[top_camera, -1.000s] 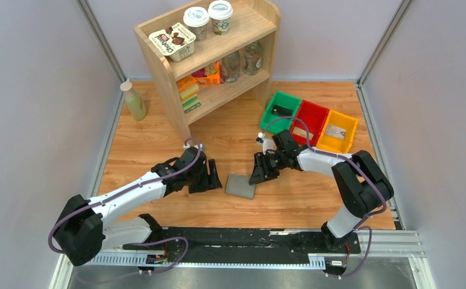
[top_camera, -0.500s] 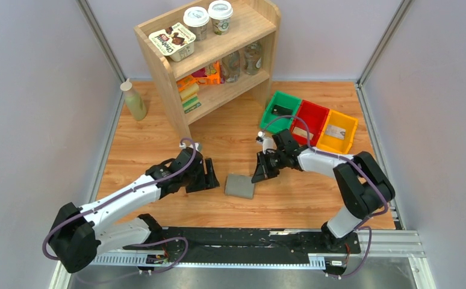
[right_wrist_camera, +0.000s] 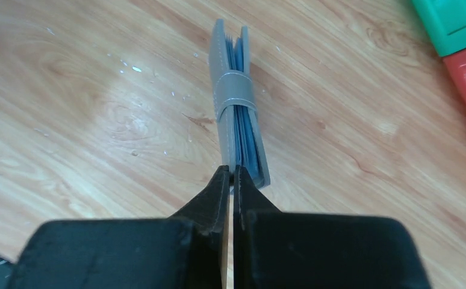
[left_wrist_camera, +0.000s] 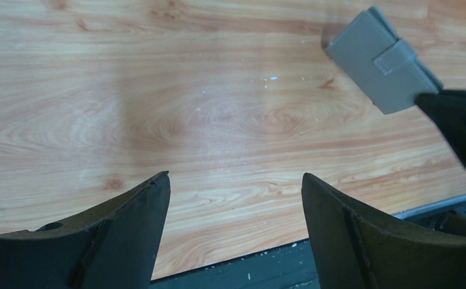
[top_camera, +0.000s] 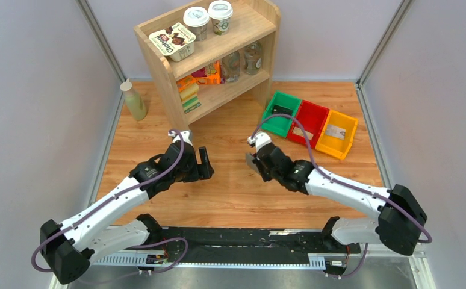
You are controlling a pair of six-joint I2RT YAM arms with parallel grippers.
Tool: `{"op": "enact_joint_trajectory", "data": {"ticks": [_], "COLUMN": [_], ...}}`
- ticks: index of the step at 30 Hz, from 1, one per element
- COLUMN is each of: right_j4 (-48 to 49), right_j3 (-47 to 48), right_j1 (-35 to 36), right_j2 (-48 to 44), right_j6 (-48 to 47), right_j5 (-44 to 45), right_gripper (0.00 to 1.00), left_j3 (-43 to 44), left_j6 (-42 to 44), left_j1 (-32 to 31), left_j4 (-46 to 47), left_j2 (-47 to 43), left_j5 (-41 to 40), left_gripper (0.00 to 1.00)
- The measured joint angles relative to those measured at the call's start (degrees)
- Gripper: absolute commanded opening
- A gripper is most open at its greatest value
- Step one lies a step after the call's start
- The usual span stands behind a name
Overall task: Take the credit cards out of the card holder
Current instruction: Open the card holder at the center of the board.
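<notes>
Your right pincer (right_wrist_camera: 233, 174) grips the near end of the holder (right_wrist_camera: 238, 114), which is held up over mid-table (top_camera: 230, 126). Your left pincer (left_wrist_camera: 235, 180) sits to its left, apart from it. The shelf (top_camera: 251, 21) stands behind them, with a bottle (top_camera: 134, 101) to its left. A row of bins (top_camera: 316, 117) lies behind and to the right.

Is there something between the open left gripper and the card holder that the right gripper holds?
Nothing visible does. Between the left gripper and the card holder only the table shows. The right gripper pinches one end of the holder.
</notes>
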Motion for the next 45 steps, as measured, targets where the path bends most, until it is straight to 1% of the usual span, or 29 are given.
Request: {"op": "enact_joint_trajectory", "data": {"ticks": [4,6,9,11,12,14,16,18,20,22,25,29,32,35,39,41,45], "right_j4": [-0.15,-0.61,-2.21,-3.50,-4.22,-5.51,-6.67,-7.52,-8.33,-9.20,-8.52,-6.71,-4.72,-1.60,2.12,4.70,6.10], "right_j3": [0.11,0.90,3.85,6.95,8.72,11.96,14.75,16.83,17.44,17.27,15.52,11.08,7.96,5.53,2.75,0.98,-1.55], "right_j1": [8.59,12.48,17.55,20.63,21.79,23.52,23.89,22.91,19.98,15.26,6.08,-7.45,-12.70,-14.29,-14.19,-13.66,-11.34], "right_j2": [5.35,10.51,17.75,21.55,22.95,24.28,24.17,23.65,21.99,20.09,17.29,15.39,15.91,18.05,20.35,19.43,17.46], "right_j6": [0.11,0.79,1.95,3.06,3.54,4.39,5.09,5.55,5.95,6.54,7.74,10.16,11.65,13.16,15.45,16.98,18.60], "right_j5": [12.44,16.61,18.62,17.66,16.85,14.75,12.92,11.28,8.22,5.16,-0.13,-8.83,-13.79,-18.62,-23.58,-25.73,-28.76], "right_gripper": [0.00,0.06,0.34,0.44,0.51,0.61,0.66,0.68,0.68,0.68,0.68,0.67,0.65,0.61,0.60,0.60,0.61], "left_j3": [0.61,0.61,0.61,0.61,0.61,0.61,0.61,0.61,0.61,0.59,0.61,0.61,0.94,2.05,4.35,5.16,6.21], "left_j6": [0.76,0.70,0.42,0.00,-0.22,-0.42,-0.55,-0.63,-0.68,-0.72,-0.72,-0.70,-0.63,-0.57,-0.46,-0.48,-0.57], "left_j1": [0.00,0.00,0.00,0.00,0.00,0.00,0.00,0.00,0.00,0.00,0.00,0.00,-0.02,-0.02,-0.04,-0.04,-0.11], "left_j4": [-3.15,-4.96,-8.02,-10.23,-11.21,-12.76,-13.68,-14.12,-14.08,-13.66,-11.63,-7.08,-4.11,-2.01,0.50,1.81,4.09], "left_j2": [-2.82,-4.37,-6.73,-7.96,-8.44,-9.38,-9.97,-10.05,-9.03,-7.50,-3.34,5.05,10.97,15.89,20.70,22.18,25.16], "left_j5": [-3.39,-5.18,-8.22,-10.23,-11.02,-12.28,-12.90,-13.22,-13.18,-12.72,-10.60,-5.90,-2.67,-0.37,1.88,2.95,5.09], "left_gripper": [0.87,0.87,0.86,0.86,0.86,0.86,0.86,0.85,0.85,0.85,0.85,0.84,0.84,0.84,0.82,0.82,0.81]}}
